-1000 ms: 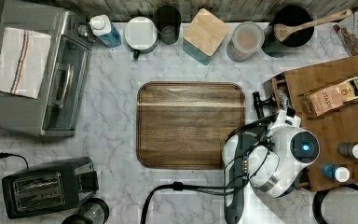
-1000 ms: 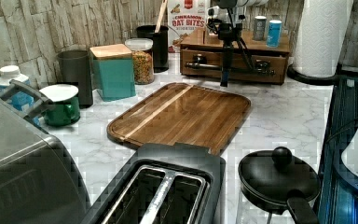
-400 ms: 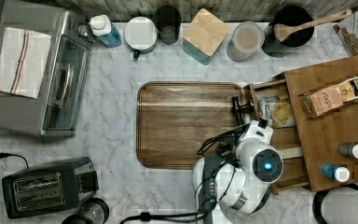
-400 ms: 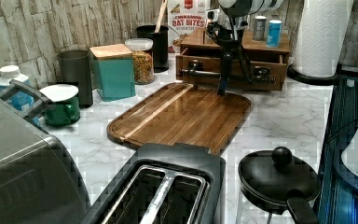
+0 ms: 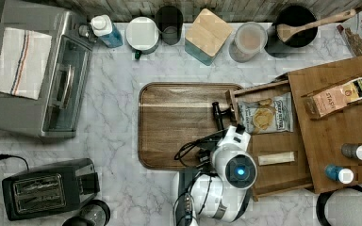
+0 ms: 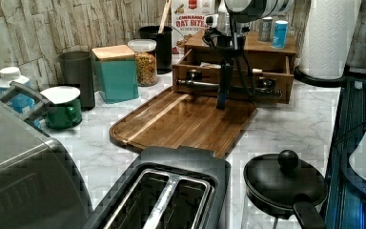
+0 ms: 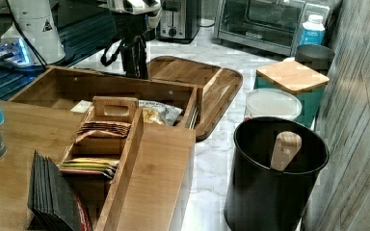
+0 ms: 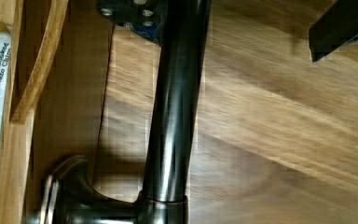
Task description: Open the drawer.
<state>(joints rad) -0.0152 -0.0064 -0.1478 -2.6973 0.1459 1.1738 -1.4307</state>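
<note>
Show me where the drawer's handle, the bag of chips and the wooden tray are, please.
drawer handle [image 6: 205, 84]: left view, on the black bar left of the arm.
bag of chips [image 5: 265, 113]: top view, middle of the bag inside the open drawer.
wooden tray [image 5: 179, 122]: top view, bare middle of its surface.

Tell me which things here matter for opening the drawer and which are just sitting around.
Job in hand: the drawer, pulled out; its black bar handle; the gripper.

Lying about: wooden tray, toaster oven, toaster, teal canister, paper towel roll.
</note>
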